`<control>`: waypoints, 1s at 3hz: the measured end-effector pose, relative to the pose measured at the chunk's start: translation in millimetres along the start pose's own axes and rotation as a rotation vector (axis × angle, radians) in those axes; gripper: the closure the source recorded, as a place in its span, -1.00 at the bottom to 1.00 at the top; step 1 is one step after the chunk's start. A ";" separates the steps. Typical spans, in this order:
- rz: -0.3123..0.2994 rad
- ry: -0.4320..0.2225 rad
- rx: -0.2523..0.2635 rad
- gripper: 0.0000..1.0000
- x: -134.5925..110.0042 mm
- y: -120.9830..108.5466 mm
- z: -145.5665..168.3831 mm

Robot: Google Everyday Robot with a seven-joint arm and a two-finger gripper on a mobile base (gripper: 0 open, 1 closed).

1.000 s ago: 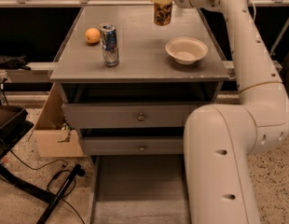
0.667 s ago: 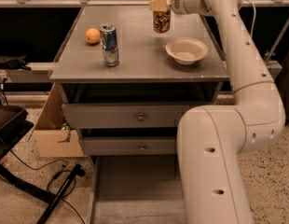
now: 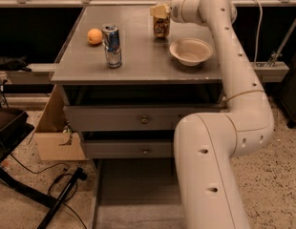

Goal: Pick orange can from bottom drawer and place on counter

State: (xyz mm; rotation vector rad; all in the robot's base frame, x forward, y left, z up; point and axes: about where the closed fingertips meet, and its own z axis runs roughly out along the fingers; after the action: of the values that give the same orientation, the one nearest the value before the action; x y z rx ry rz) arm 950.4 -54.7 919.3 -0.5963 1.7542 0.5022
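The gripper is opening at the top of the orange can at 12 o'clock on the grey counter. A bowl sits at 3 o'clock, a blue can at 9 and an orange fruit at 10. Below, the bottom drawer stands open over a speckled floor, with a cardboard box at its 9 o'clock.

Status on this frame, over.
Gripper opening on orange can, at rear of counter, contact unclear. Bowl beside it, apart. Bottom drawer open.

At the far side of the worktop the tool is releasing the top of the upright orange can. A pale bowl stands near it on the right. A blue-and-silver can and an orange fruit stand to the left. The bottom drawer is pulled open.
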 end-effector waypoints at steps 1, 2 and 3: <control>-0.028 -0.004 0.000 0.26 0.3 0.7 2.6; -0.023 -0.001 -0.002 -0.36 1.1 1.5 3.2; -0.023 -0.001 -0.002 -0.83 1.2 1.5 3.2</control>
State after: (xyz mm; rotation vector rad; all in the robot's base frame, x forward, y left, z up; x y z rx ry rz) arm 951.6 -51.7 917.4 -0.6165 1.7445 0.4884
